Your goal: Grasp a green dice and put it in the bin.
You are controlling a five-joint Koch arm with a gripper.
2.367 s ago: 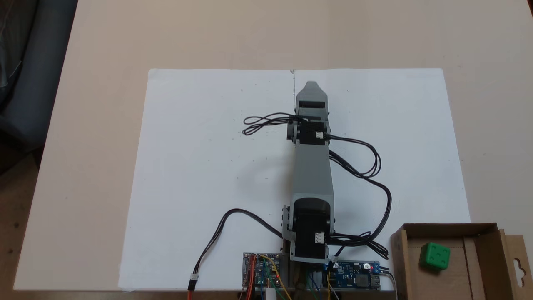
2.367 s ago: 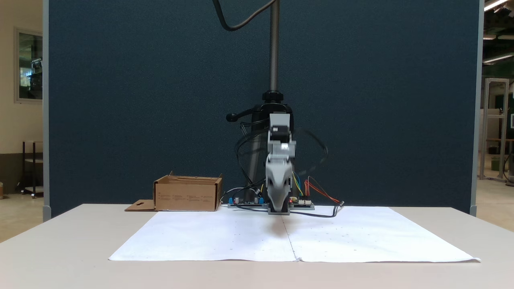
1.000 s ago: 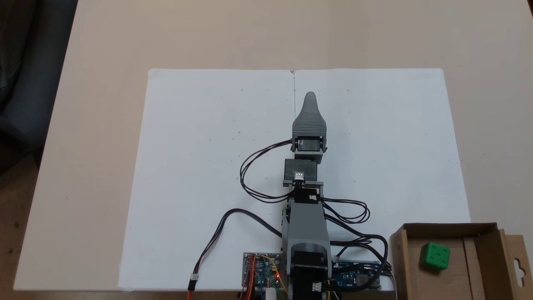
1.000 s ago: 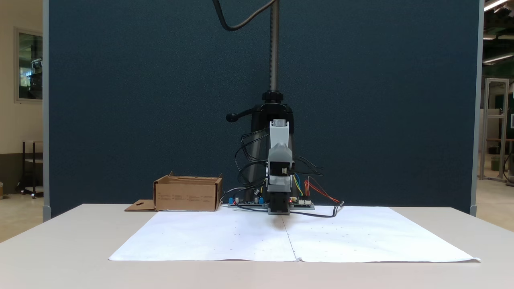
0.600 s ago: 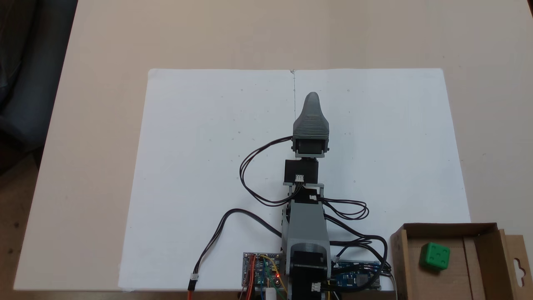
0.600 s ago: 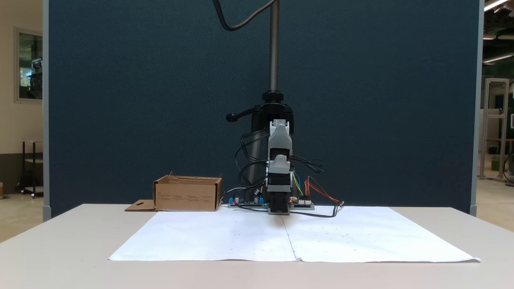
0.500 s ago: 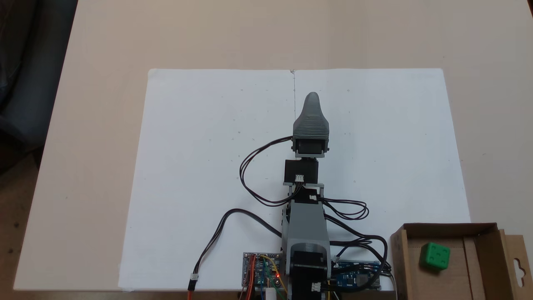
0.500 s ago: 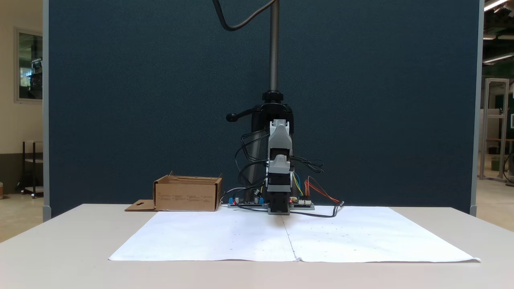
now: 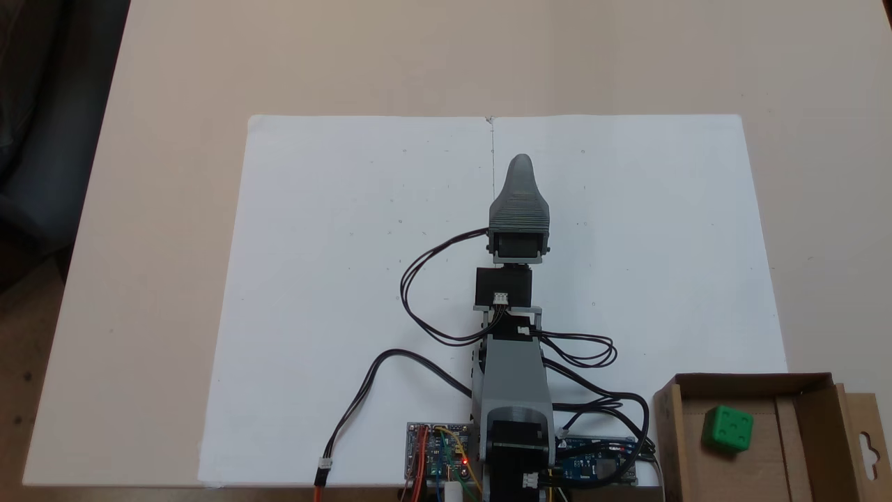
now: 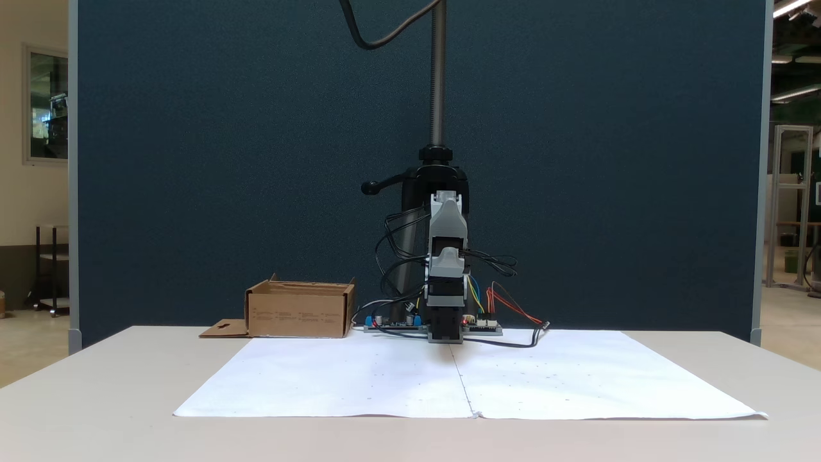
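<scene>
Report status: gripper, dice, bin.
Gripper over the white paper sheet, jaw state unreadable. Small bright green plastic dice inside the shallow brown cardboard bin. Nothing in the way.

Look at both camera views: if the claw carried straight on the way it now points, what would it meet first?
In a fixed view the claw points away from the arm's base, over the white paper. Nothing stands ahead, so the way looks free. If it tilts downward, it would meet the paper first; its tilt is unclear.
</scene>
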